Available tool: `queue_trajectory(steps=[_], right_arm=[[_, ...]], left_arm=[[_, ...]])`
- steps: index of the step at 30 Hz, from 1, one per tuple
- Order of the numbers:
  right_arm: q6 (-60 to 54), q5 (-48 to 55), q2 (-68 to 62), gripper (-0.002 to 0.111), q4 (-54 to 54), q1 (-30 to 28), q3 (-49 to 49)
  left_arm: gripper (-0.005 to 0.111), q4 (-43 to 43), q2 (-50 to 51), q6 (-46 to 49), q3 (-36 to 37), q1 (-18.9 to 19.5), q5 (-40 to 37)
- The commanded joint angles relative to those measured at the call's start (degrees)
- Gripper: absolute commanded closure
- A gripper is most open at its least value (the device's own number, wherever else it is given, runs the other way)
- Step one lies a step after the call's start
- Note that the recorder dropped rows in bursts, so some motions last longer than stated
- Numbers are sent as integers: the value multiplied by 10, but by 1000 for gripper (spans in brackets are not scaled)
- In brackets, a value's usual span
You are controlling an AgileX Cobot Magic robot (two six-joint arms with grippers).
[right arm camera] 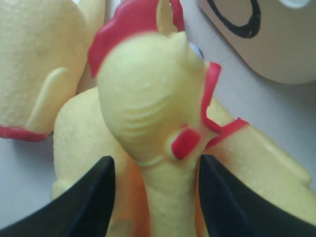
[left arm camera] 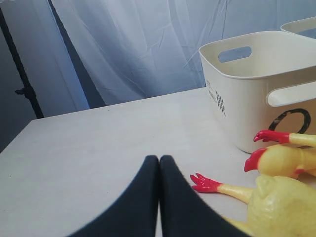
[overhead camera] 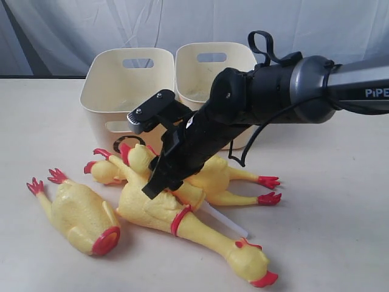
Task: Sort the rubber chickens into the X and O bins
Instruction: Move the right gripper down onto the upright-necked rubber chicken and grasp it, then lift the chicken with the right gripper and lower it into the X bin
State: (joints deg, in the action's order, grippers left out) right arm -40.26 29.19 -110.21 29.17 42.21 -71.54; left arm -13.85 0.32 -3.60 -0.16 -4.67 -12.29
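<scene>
Yellow rubber chickens lie in a heap in front of two cream bins. One large chicken (overhead camera: 79, 214) lies apart at the left, and another large chicken (overhead camera: 159, 210) stretches toward the front. A small chicken (overhead camera: 138, 158) (right arm camera: 148, 98) lies on top with its head up. Another chicken (overhead camera: 222, 176) sits behind the arm. My right gripper (overhead camera: 158, 179) (right arm camera: 157, 173) is open, with one finger on each side of the small chicken's neck and a gap on both sides. The left bin (overhead camera: 124, 85) (left arm camera: 256, 84) shows a black O. The right bin (overhead camera: 213, 67) has its mark hidden. My left gripper (left arm camera: 159, 165) is shut and empty, well above the table near a red chicken foot (left arm camera: 205, 182).
A white stick-like object (overhead camera: 228, 224) lies on the table beside the front chicken. A grey cloth backdrop (overhead camera: 61, 30) hangs behind the bins. The right arm (overhead camera: 292, 91) crosses in front of the right bin. A dark stand (left arm camera: 22, 89) is at the table's far side.
</scene>
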Motion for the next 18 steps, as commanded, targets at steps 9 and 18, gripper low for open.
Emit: queue_trajectory(steps=[9,18], right_arm=[[1,6,-3,102,-3,1,-2],[2,23,11,109,-3,1,-2]], left_arm=[[107,-4,-3,-3,2,1,3],[107,-4,-3,-3,2,1,3]])
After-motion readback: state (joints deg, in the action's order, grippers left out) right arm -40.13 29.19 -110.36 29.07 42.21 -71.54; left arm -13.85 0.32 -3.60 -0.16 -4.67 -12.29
